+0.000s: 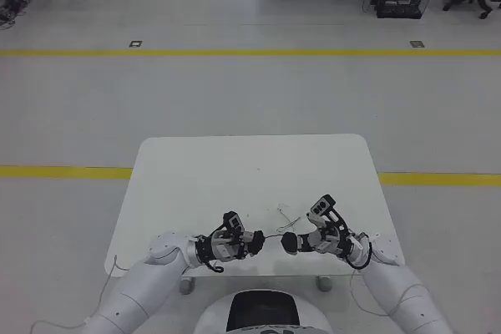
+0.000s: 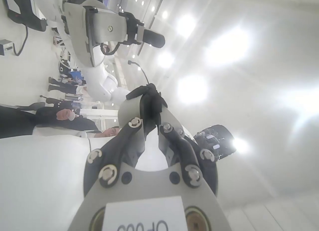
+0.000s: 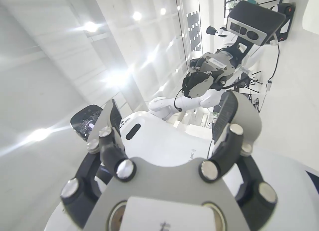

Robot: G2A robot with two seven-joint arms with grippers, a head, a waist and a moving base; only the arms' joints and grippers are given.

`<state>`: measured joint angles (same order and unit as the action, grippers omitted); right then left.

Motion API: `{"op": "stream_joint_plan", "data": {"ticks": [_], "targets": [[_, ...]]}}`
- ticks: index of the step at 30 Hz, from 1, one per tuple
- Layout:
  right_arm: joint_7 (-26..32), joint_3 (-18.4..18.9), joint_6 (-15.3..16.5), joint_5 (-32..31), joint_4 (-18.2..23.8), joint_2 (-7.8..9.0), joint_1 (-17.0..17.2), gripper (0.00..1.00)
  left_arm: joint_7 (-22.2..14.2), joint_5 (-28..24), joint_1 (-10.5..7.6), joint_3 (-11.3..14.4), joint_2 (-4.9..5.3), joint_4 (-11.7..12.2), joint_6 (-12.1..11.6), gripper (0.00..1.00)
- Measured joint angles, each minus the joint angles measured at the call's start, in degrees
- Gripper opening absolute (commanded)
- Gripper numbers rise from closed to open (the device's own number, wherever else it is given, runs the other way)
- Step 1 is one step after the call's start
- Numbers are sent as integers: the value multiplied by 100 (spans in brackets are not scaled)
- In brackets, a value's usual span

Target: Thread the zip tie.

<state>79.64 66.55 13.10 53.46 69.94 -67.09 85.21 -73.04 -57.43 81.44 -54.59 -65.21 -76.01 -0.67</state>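
Note:
A thin black zip tie [image 2: 141,69] sticks out from my left gripper [image 2: 152,97], which is shut on it; the strap curves away to a small head at its free end. In the top view the left gripper [image 1: 255,240] hovers over the table's near edge, and the zip tie [image 1: 272,237] points toward my right gripper [image 1: 290,243], a short gap away. The right gripper [image 3: 169,115] is open, its ribbed fingers [image 3: 223,115] wide apart with nothing between them. From the right wrist the left gripper [image 3: 187,88] shows farther off, with the zip tie [image 3: 176,102] hanging from it.
The white table [image 1: 250,175] is bare behind the grippers except for some thin pale strands [image 1: 288,220] lying just beyond them. Both grippers are close to the table's front edge. Yellow floor lines [image 1: 58,172] run past on either side.

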Motion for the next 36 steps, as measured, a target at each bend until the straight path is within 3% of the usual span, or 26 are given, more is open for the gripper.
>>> {"op": "stream_joint_plan", "data": {"ticks": [11,36], "targets": [[0,-337,173,222,36,170,-74,29,-42,-94,-34,83,5,35,-23,0],[0,-807,421,557,-17,428,-239,9,-20,-195,-70,169,41,85,-43,0]]}}
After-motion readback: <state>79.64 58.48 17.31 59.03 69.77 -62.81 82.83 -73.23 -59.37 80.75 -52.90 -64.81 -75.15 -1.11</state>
